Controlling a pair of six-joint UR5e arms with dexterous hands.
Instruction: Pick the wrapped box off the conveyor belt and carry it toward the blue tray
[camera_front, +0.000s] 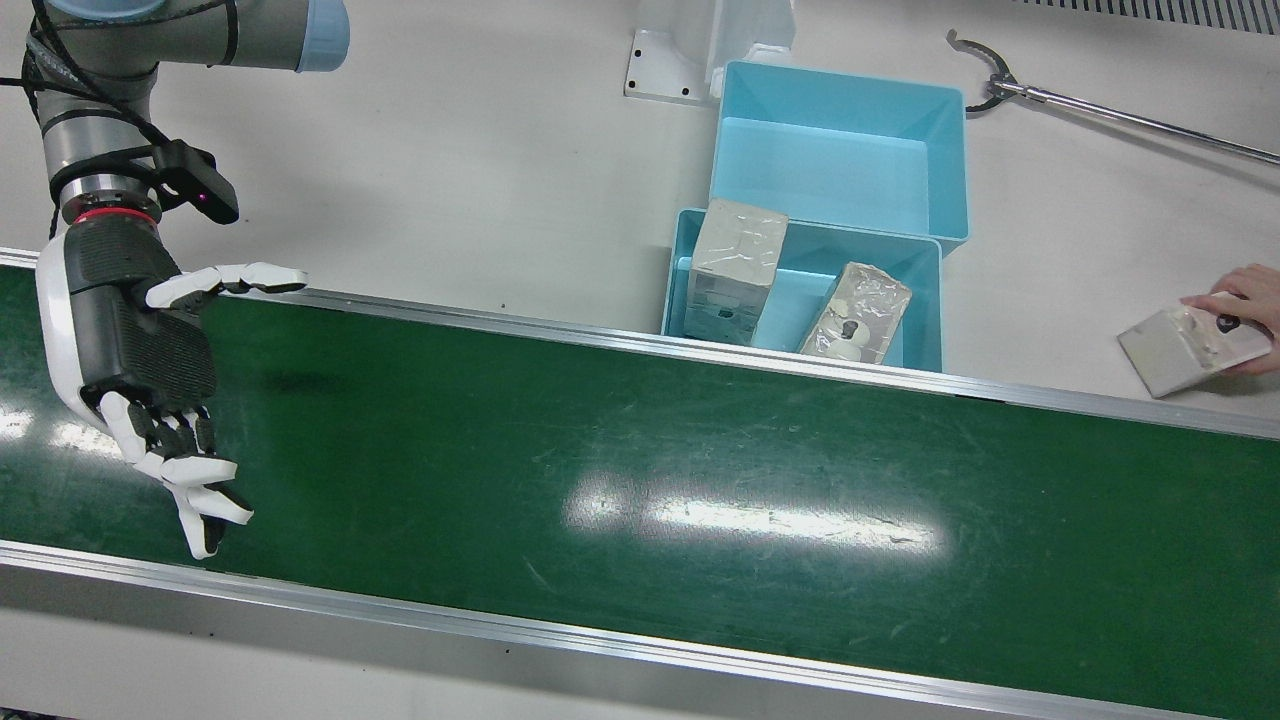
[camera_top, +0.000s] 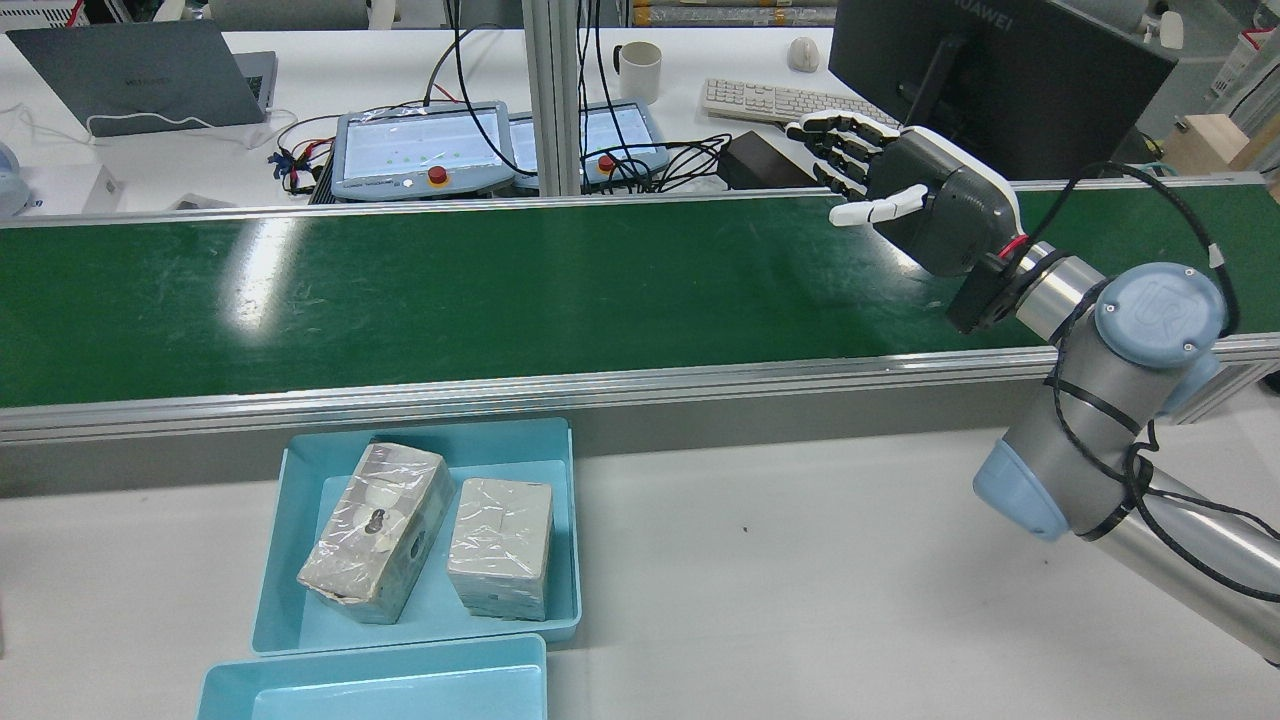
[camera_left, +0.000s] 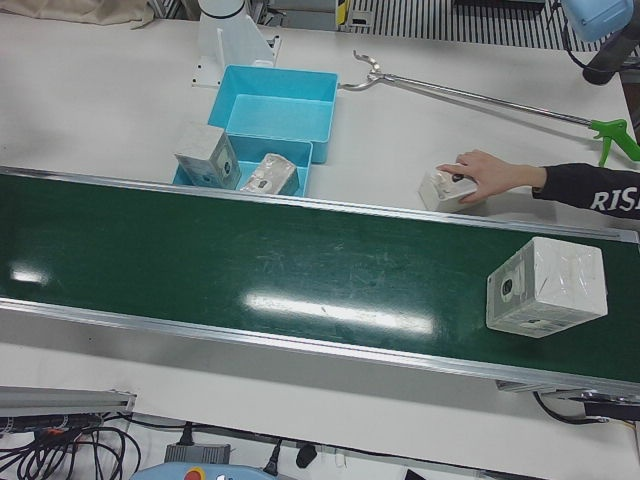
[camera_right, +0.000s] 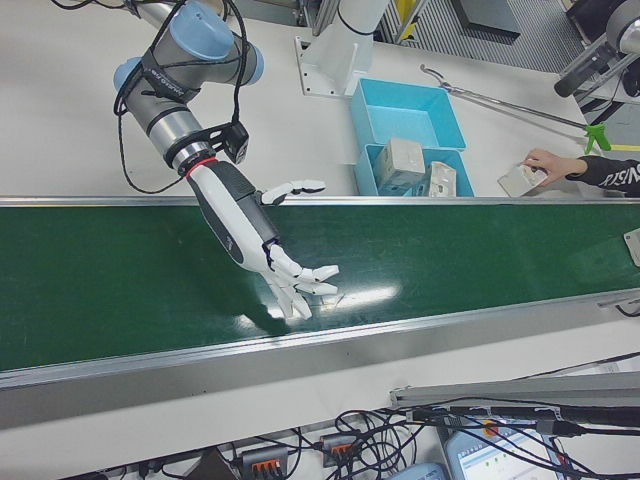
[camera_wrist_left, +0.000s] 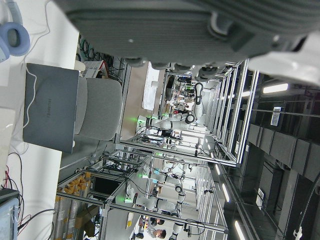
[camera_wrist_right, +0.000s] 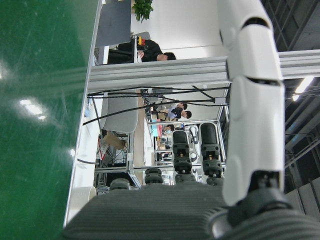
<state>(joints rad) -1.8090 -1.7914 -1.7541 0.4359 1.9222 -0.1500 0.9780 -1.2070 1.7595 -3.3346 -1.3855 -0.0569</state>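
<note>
The right robot hand (camera_front: 140, 370) hangs over the conveyor belt (camera_front: 640, 480), fingers spread – it grips nothing. A wrapped box (camera_left: 546, 287) rides the belt's far end – well apart from it.

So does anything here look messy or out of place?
Mostly tidy. One wrapped box in the blue tray lies askew beside its neighbour, its wrap crinkled. A person's hand rests on another box beside the belt.
</note>
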